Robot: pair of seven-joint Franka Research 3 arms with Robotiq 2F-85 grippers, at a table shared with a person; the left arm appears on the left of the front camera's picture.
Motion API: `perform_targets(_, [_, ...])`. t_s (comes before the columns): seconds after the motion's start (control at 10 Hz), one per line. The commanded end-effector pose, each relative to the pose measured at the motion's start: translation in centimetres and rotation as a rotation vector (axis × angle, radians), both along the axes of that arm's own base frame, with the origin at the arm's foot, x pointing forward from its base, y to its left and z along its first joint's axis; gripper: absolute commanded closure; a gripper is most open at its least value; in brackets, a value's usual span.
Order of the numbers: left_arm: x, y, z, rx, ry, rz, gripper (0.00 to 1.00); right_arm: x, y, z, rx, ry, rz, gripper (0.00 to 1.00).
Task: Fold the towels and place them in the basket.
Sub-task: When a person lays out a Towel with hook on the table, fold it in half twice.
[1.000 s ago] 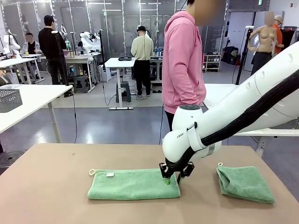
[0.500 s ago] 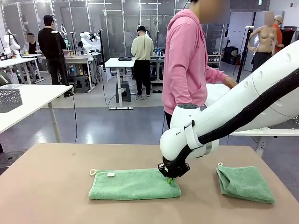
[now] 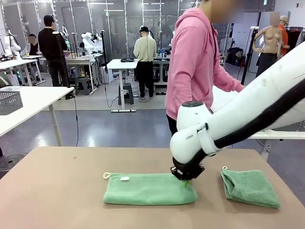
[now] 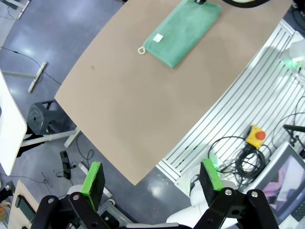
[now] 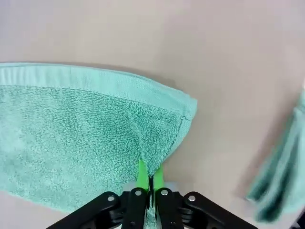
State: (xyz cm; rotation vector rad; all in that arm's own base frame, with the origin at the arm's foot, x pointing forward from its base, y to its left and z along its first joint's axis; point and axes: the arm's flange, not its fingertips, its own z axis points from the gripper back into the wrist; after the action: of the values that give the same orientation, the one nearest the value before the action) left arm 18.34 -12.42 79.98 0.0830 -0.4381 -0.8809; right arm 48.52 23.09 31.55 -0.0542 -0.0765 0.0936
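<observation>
We see the right pincer [image 3: 186,180] pressed shut on the right end of a folded green towel [image 3: 150,189], pinching a small ridge of cloth. That towel lies flat mid-bench [image 3: 57,191], long axis left to right, its loop [image 3: 106,175] at the far left corner. A second folded towel [image 3: 249,188] lies apart, to the right. The left pincer [image 4: 151,176] hangs spread, empty.

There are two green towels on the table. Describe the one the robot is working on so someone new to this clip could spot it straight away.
On the brown table, look near the middle: a long green towel lies flat, folded into a strip. The right gripper is shut on its right end. Unlike the smaller folded towel lying apart to the right, it shows a white label by the cord loop at its left corner.
</observation>
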Motion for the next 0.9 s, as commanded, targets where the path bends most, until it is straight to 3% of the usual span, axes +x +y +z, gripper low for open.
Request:
perform_targets(0.0, [-0.1, 0.1, -0.1, 0.000, -0.014, 0.001, 0.00, -2.4, -0.2, 2.8, -0.171, -0.033, -0.051, 1.00])
perform_targets(0.4, [-0.1, 0.1, -0.1, 0.000, -0.014, 0.001, 0.00, -5.5, 2.2, 8.9, -0.149, -0.079, -0.042, 1.00])
perform_targets(0.8, [-0.1, 0.1, -0.1, 0.000, -0.014, 0.001, 0.00, -4.6, 7.9, 10.7, 0.124, -0.082, 0.045, 1.00])
